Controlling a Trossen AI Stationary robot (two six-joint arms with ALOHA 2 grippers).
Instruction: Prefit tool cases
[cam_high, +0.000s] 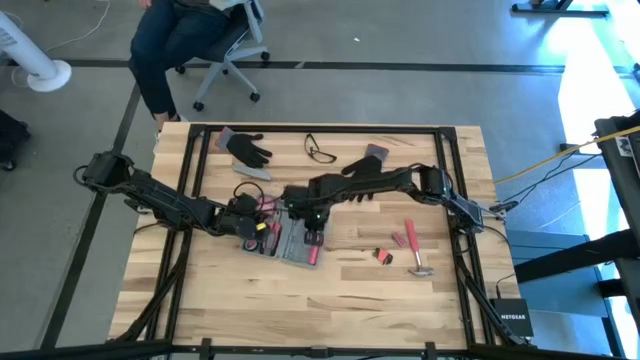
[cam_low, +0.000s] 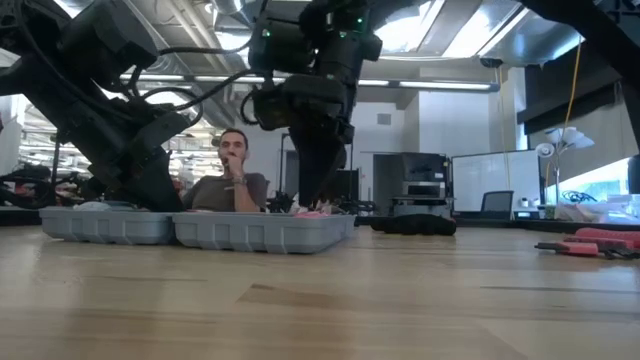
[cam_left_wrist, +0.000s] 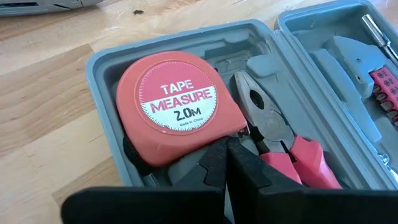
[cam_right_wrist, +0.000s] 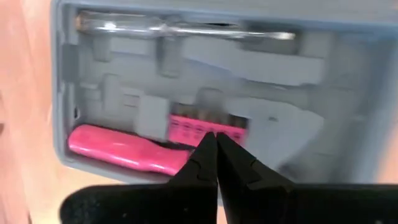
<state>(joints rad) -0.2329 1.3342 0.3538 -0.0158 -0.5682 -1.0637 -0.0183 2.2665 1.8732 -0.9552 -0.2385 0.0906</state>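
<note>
The blue-grey tool case (cam_high: 292, 250) lies open in the middle of the table, both halves flat (cam_low: 250, 232). One half holds a red tape measure (cam_left_wrist: 177, 106) and pink-handled pliers (cam_left_wrist: 280, 140). The other half holds a pink screwdriver handle (cam_right_wrist: 118, 149), a pink bit holder (cam_right_wrist: 208, 127) and a clear-shafted tool (cam_right_wrist: 180, 28). My left gripper (cam_left_wrist: 227, 144) is shut, its tips low in the case between tape measure and pliers. My right gripper (cam_right_wrist: 215, 138) is shut and points down over the bit holder (cam_low: 318, 195). My left gripper's shut fingertips (cam_left_wrist: 214, 155) stand at the tape measure's edge (cam_left_wrist: 205, 146), beside the pliers' handles, slanting down into the case. I cannot tell whether they touch. My right gripper's shut tips hang over the bit holder's edge (cam_right_wrist: 214, 124). I cannot tell whether they touch it.
Two black gloves (cam_high: 248, 148) (cam_high: 365, 165), glasses (cam_high: 320, 150) and a small grey bar (cam_high: 252, 172) lie toward the far edge. A hammer (cam_high: 415, 255) and small pink tools (cam_high: 383, 256) lie right of the case. A person (cam_low: 235, 180) sits beyond the far edge.
</note>
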